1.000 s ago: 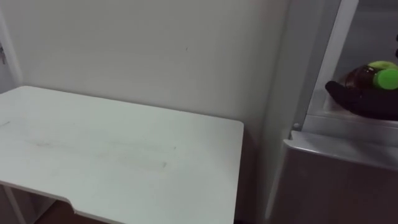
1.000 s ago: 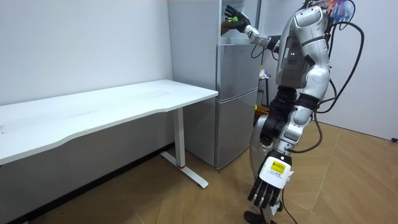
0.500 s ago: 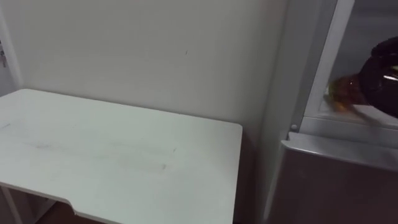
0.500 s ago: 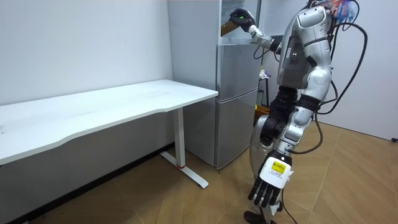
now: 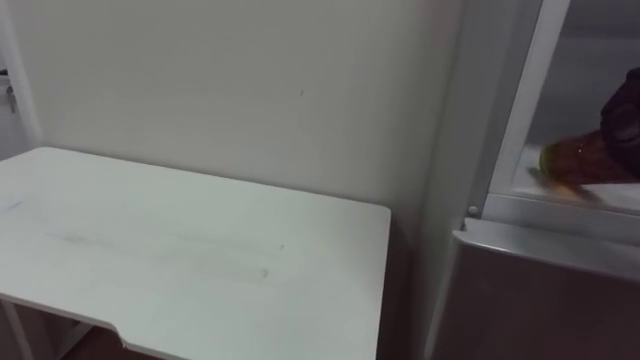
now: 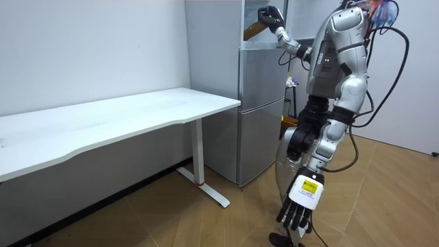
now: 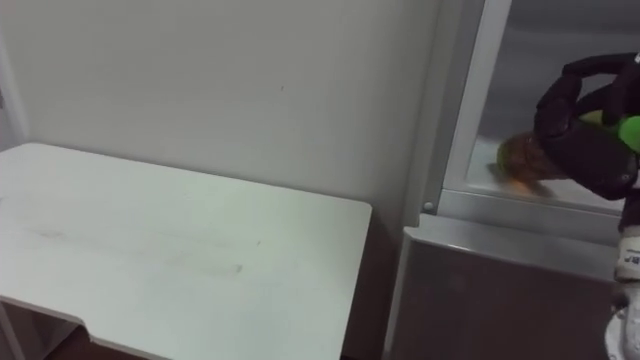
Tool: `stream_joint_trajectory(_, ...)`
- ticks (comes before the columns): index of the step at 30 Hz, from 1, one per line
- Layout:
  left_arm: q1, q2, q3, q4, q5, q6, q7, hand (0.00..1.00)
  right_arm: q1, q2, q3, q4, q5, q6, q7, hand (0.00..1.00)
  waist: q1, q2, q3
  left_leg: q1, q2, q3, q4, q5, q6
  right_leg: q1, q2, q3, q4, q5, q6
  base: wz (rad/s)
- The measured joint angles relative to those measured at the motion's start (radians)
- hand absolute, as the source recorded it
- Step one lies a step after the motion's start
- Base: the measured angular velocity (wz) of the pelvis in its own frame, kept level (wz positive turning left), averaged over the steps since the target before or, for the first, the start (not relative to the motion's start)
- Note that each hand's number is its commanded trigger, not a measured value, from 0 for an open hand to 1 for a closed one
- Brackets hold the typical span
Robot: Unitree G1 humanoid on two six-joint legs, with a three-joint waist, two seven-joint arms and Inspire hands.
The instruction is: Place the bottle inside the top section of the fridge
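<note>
The right hand [image 7: 585, 135] is clamped round the bottle [image 7: 518, 158]. The bottle lies tilted inside the open upper compartment of the fridge [image 6: 260, 103], base to the left and cap to the right, just above the front sill. Whether it touches the shelf cannot be told. The left hand [image 6: 300, 204] hangs low, fingers relaxed. The bench [image 5: 200, 250] stands to the left, with a narrow gap between its right edge and the fridge.

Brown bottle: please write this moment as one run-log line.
right hand shut on brown green-capped bottle | bottle tilted in silver fridge's upper compartment | left hand open, hanging low
</note>
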Motion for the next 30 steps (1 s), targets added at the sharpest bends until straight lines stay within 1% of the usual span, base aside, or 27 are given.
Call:
stream_joint_trajectory(2, -0.004, 0.001, -0.009, -0.002, -0.001, 0.004, 0.000, 0.00, -0.023, 0.000, 0.017, 0.077, -0.003, 0.005, -0.008, 0.00, 0.009, -0.001, 0.0005, 0.000, 0.000, 0.000, 0.007, -0.003, 0.001, 0.002, 0.000, 0.002, 0.003, 0.000, 0.000, -0.02)
stream_joint_trajectory(4, -0.014, 0.002, -0.010, -0.003, -0.001, 0.010, 0.000, 0.00, -0.042, 0.000, 0.054, 0.151, 0.003, 0.042, -0.021, 0.00, 0.031, -0.003, 0.0017, -0.003, -0.001, 0.000, 0.008, -0.003, 0.001, -0.007, -0.002, 0.004, 0.013, -0.001, 0.000, -0.06)
stream_joint_trajectory(5, -0.029, 0.006, -0.009, -0.003, 0.000, 0.016, -0.001, 0.00, -0.057, 0.003, 0.070, 0.204, 0.002, 0.057, -0.040, 0.00, 0.040, -0.006, 0.0009, -0.019, -0.001, -0.003, 0.017, -0.004, 0.001, -0.020, -0.003, -0.001, 0.018, -0.002, 0.000, 0.00)
stream_joint_trajectory(6, -0.035, 0.007, -0.009, -0.003, 0.001, 0.017, -0.001, 0.00, -0.071, 0.003, 0.069, 0.217, 0.001, 0.057, -0.052, 0.00, 0.045, -0.006, 0.0005, -0.027, -0.001, -0.003, 0.019, -0.004, 0.001, -0.027, -0.004, -0.002, 0.019, -0.002, 0.000, 0.00)
stream_joint_trajectory(7, -0.044, 0.012, -0.009, -0.004, 0.002, 0.017, -0.001, 0.00, -0.112, 0.003, 0.071, 0.239, 0.002, 0.059, -0.064, 0.00, 0.048, -0.005, 0.0005, -0.042, 0.000, -0.006, 0.023, -0.003, 0.000, -0.034, -0.003, -0.004, 0.017, 0.003, -0.001, 0.10)
stream_joint_trajectory(8, -0.050, 0.022, -0.009, -0.004, 0.002, 0.017, 0.000, 0.00, -0.152, 0.003, 0.088, 0.290, 0.002, 0.068, -0.063, 0.00, 0.045, -0.006, 0.0013, -0.054, 0.000, -0.015, 0.030, -0.002, -0.001, -0.034, -0.003, -0.017, 0.012, 0.009, -0.008, 0.15)
stream_joint_trajectory(10, -0.059, 0.034, -0.011, -0.005, 0.002, 0.018, 0.000, 0.00, -0.176, 0.003, 0.103, 0.343, 0.002, 0.079, -0.077, 0.00, 0.049, -0.006, 0.0012, -0.063, 0.000, -0.029, 0.043, -0.002, -0.001, -0.033, -0.004, -0.030, 0.012, 0.009, -0.008, 0.26)
stream_joint_trajectory(11, -0.059, 0.044, -0.027, -0.006, 0.001, 0.023, 0.000, 0.00, -0.191, 0.003, 0.110, 0.364, 0.006, 0.080, -0.087, 0.00, 0.051, -0.004, 0.0008, -0.071, 0.000, -0.035, 0.048, -0.003, -0.001, -0.036, -0.004, -0.035, 0.010, 0.008, -0.007, 0.22)
stream_joint_trajectory(12, -0.059, 0.047, -0.033, -0.007, 0.001, 0.023, 0.000, 0.00, -0.198, 0.003, 0.112, 0.375, 0.008, 0.081, -0.090, 0.00, 0.051, -0.004, 0.0010, -0.078, 0.000, -0.038, 0.051, -0.003, -0.001, -0.040, -0.004, -0.038, 0.009, 0.008, -0.007, 0.14)
stream_joint_trajectory(14, -0.062, 0.049, -0.040, -0.008, 0.002, 0.026, 0.000, 0.00, -0.222, 0.004, 0.131, 0.405, 0.013, 0.082, -0.113, 0.00, 0.057, -0.004, 0.0002, -0.107, -0.001, -0.041, 0.058, -0.002, -0.002, -0.063, -0.004, -0.046, 0.011, 0.011, -0.012, 0.03)
stream_joint_trajectory(16, -0.061, 0.049, -0.045, -0.007, 0.000, 0.040, 0.000, 0.00, -0.235, 0.003, 0.143, 0.414, 0.021, 0.077, -0.130, 0.00, 0.052, -0.002, 0.0008, -0.118, -0.001, -0.043, 0.063, -0.001, -0.003, -0.070, -0.003, -0.050, 0.011, 0.013, -0.014, 0.03)
stream_joint_trajectory(17, -0.064, 0.050, -0.050, -0.007, 0.000, 0.046, 0.000, 0.00, -0.243, 0.002, 0.150, 0.423, 0.026, 0.077, -0.138, 0.00, 0.047, -0.001, 0.0011, -0.125, -0.001, -0.050, 0.073, -0.003, -0.004, -0.071, -0.002, -0.054, 0.011, 0.013, -0.014, 0.10)
stream_joint_trajectory(18, -0.066, 0.052, -0.056, -0.006, -0.001, 0.046, 0.000, 0.00, -0.247, 0.002, 0.151, 0.429, 0.030, 0.077, -0.141, 0.00, 0.046, -0.001, 0.0012, -0.127, -0.001, -0.053, 0.076, -0.003, -0.004, -0.071, -0.003, -0.057, 0.010, 0.013, -0.014, 0.14)
stream_joint_trajectory(20, -0.080, 0.057, -0.087, -0.006, -0.003, 0.049, 0.001, 0.00, -0.273, -0.002, 0.159, 0.464, 0.049, 0.078, -0.153, 0.00, 0.045, 0.001, 0.0014, -0.143, 0.000, -0.061, 0.090, -0.004, -0.005, -0.077, -0.002, -0.067, 0.010, 0.011, -0.013, 0.11)
stream_joint_trajectory(23, -0.094, 0.058, -0.105, -0.008, -0.001, 0.050, 0.001, 0.00, -0.302, -0.001, 0.160, 0.489, 0.058, 0.081, -0.164, 0.00, 0.057, 0.002, 0.0008, -0.160, 0.002, -0.061, 0.092, -0.001, -0.008, -0.103, -0.003, -0.063, 0.015, 0.014, -0.009, -0.01)
stream_joint_trajectory(25, -0.094, 0.059, -0.104, -0.010, 0.000, 0.050, 0.001, 0.00, -0.306, -0.002, 0.161, 0.489, 0.074, 0.081, -0.166, 0.00, 0.059, 0.004, -0.0002, -0.165, 0.004, -0.062, 0.093, 0.001, -0.011, -0.106, -0.003, -0.062, 0.016, 0.016, -0.009, 0.00)
stream_joint_trajectory(28, -0.076, 0.058, -0.105, -0.028, 0.000, 0.049, 0.000, 0.00, -0.308, -0.002, 0.163, 0.472, 0.088, 0.088, -0.155, 0.00, 0.058, 0.006, -0.0009, -0.163, 0.005, -0.053, 0.088, 0.004, -0.011, -0.112, -0.003, -0.053, 0.019, 0.017, -0.010, -0.05)
stream_joint_trajectory(29, -0.071, 0.058, -0.104, -0.028, 0.000, 0.049, -0.001, 0.00, -0.307, -0.002, 0.162, 0.452, 0.091, 0.093, -0.148, 0.00, 0.055, 0.007, -0.0016, -0.161, 0.005, -0.053, 0.086, 0.007, -0.008, -0.112, -0.002, -0.052, 0.018, 0.019, -0.012, -0.07)
stream_joint_trajectory(30, -0.070, 0.058, -0.104, -0.028, 0.000, 0.049, -0.004, 0.00, -0.307, -0.002, 0.158, 0.436, 0.095, 0.100, -0.139, 0.00, 0.042, 0.010, -0.0020, -0.158, 0.005, -0.052, 0.085, 0.007, -0.008, -0.109, -0.002, -0.052, 0.018, 0.019, -0.013, 0.00)
